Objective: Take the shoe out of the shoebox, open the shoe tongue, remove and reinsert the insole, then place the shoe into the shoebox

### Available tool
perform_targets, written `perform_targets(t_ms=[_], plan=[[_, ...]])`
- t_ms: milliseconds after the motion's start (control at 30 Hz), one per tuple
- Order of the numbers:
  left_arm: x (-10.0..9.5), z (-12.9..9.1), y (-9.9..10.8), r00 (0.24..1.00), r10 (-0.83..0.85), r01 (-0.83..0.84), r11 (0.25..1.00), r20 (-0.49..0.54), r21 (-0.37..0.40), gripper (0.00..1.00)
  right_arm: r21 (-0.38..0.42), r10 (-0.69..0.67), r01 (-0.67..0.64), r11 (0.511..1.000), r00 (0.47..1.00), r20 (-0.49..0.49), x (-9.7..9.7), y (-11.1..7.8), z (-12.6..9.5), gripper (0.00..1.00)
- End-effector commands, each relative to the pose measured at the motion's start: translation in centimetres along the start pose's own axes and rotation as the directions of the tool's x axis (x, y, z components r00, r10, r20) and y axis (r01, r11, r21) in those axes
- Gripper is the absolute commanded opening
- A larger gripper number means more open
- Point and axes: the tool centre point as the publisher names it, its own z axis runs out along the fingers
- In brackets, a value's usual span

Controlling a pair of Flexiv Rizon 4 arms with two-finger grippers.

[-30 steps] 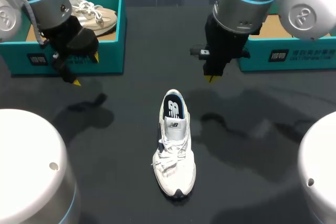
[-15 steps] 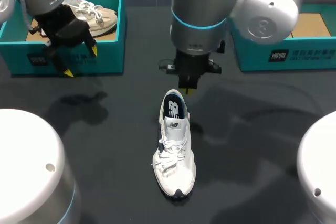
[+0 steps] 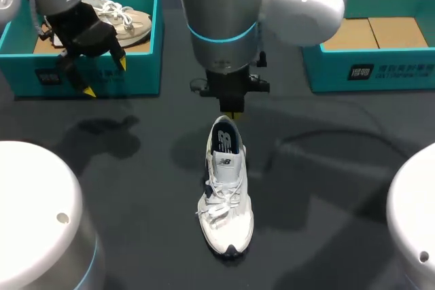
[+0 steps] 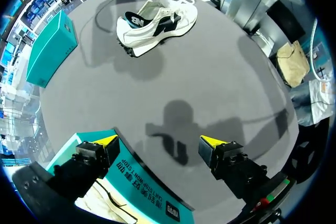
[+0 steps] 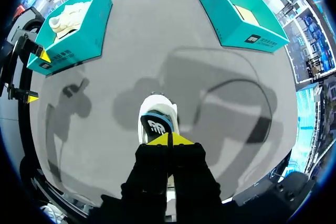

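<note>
A white sneaker [image 3: 225,191] with a dark insole [image 5: 156,118] lies on the black table [image 3: 326,188], heel toward the back; it also shows in the left wrist view [image 4: 157,19] and under the right wrist's fingers. My right gripper [image 3: 234,115] hangs shut just above the shoe's heel opening, its yellow tips [image 5: 168,140] pressed together. My left gripper [image 3: 103,76] stands open over the front wall of the left teal shoebox [image 3: 136,73], fingertips [image 4: 107,141] wide apart with nothing between. That box holds a beige shoe [image 3: 126,18].
A second teal shoebox [image 3: 370,69] with brown cardboard inside stands at the back right, also seen in the right wrist view [image 5: 239,22]. White arm bases [image 3: 34,222] fill both front corners. Bare table surrounds the sneaker.
My right arm has swung left from beside the right box to directly over the sneaker's heel, staying shut. The left gripper has shifted slightly back toward the left box.
</note>
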Motion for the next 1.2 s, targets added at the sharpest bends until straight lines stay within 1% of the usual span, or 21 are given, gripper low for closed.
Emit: perform_targets(t_ms=[33,200,433,500,533,900,933,967,1067,1200], plan=[[0.0,0.0,0.0,1.0,0.0,0.0,1.0,-0.002,-0.002,1.0,-0.039,0.04,-0.038,0.998,0.998,0.057,1.9,-0.7,2.0,0.0],[0.0,0.0,0.0,1.0,0.0,0.0,1.0,-0.002,-0.002,1.0,-0.062,0.082,-0.076,0.995,0.993,0.089,2.4,-1.1,2.9,0.0],[0.0,0.0,0.0,1.0,0.0,0.0,1.0,-0.002,-0.002,1.0,-0.107,0.14,-0.128,0.986,0.983,0.121,2.1,-1.8,3.6,0.0],[0.0,0.0,0.0,1.0,0.0,0.0,1.0,-0.002,-0.002,1.0,-0.107,0.146,-0.133,0.985,0.981,0.13,2.1,-1.8,4.1,0.0],[0.0,0.0,0.0,1.0,0.0,0.0,1.0,-0.002,-0.002,1.0,-0.103,0.148,-0.136,0.985,0.982,0.119,2.0,-1.7,4.3,0.0],[0.0,0.0,0.0,1.0,0.0,0.0,1.0,-0.002,-0.002,1.0,-0.103,0.148,-0.136,0.985,0.982,0.119,2.0,-1.7,4.3,0.0],[0.0,0.0,0.0,1.0,0.0,0.0,1.0,-0.002,-0.002,1.0,-0.103,0.148,-0.136,0.985,0.982,0.12,2.3,-1.6,4.6,0.0],[0.0,0.0,0.0,1.0,0.0,0.0,1.0,-0.002,-0.002,1.0,-0.11,0.142,-0.129,0.985,0.983,0.118,2.6,-1.4,5.3,0.0],[0.0,0.0,0.0,1.0,0.0,0.0,1.0,-0.002,-0.002,1.0,-0.13,0.156,-0.145,0.981,0.985,0.075,3.0,-1.1,6.8,0.0],[0.0,0.0,0.0,1.0,0.0,0.0,1.0,-0.002,-0.002,1.0,-0.167,0.196,-0.179,0.97,0.976,0.092,3.2,-1.0,7.9,0.0]])
